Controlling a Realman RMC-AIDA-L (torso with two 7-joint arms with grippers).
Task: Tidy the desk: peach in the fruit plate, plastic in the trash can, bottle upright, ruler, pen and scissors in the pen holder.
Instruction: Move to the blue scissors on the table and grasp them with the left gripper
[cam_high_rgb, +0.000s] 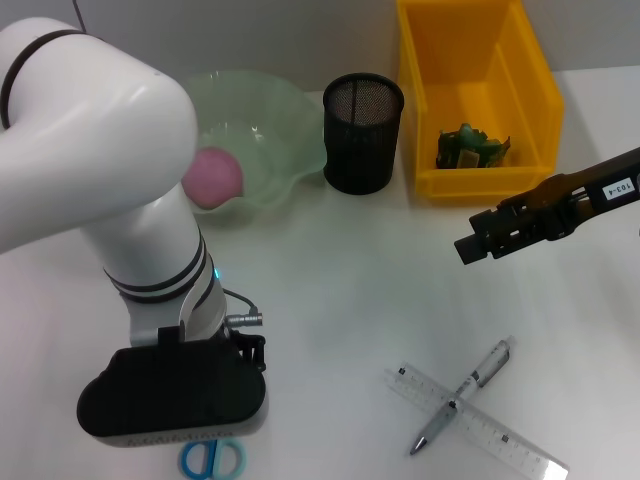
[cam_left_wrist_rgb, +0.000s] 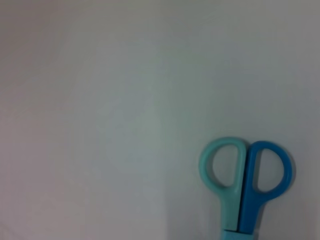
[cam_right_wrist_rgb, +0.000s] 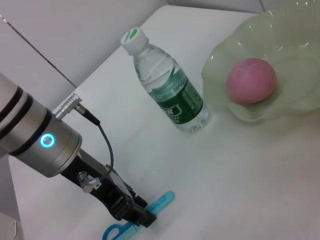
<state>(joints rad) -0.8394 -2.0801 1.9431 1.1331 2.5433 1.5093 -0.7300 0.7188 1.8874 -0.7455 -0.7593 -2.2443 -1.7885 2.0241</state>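
The left gripper (cam_right_wrist_rgb: 142, 216) is down at the near edge of the white desk (cam_high_rgb: 330, 290), part open around the blades of the blue-and-teal plastic-handled scissors (cam_right_wrist_rgb: 137, 220), which lie flat with their two handle loops toward the near edge. The round pink peach (cam_high_rgb: 212, 177) sits inside the pale green wavy-rimmed glass fruit plate (cam_high_rgb: 290, 120) toward the far left of the desk, and the clear plastic water bottle with a green label and white cap (cam_right_wrist_rgb: 167, 82) stands upright just beside that plate. The black mesh cylindrical pen holder (cam_high_rgb: 362, 132) stands at the far edge, between the plate and the yellow plastic bin (cam_high_rgb: 475, 95), which holds crumpled green plastic (cam_high_rgb: 468, 146). Near the near right corner, the silver pen (cam_high_rgb: 462, 395) lies across the clear plastic ruler (cam_high_rgb: 480, 421). The right gripper (cam_high_rgb: 468, 245) hangs above the right side of the desk, near the bin; whether its jaws are apart cannot be told.
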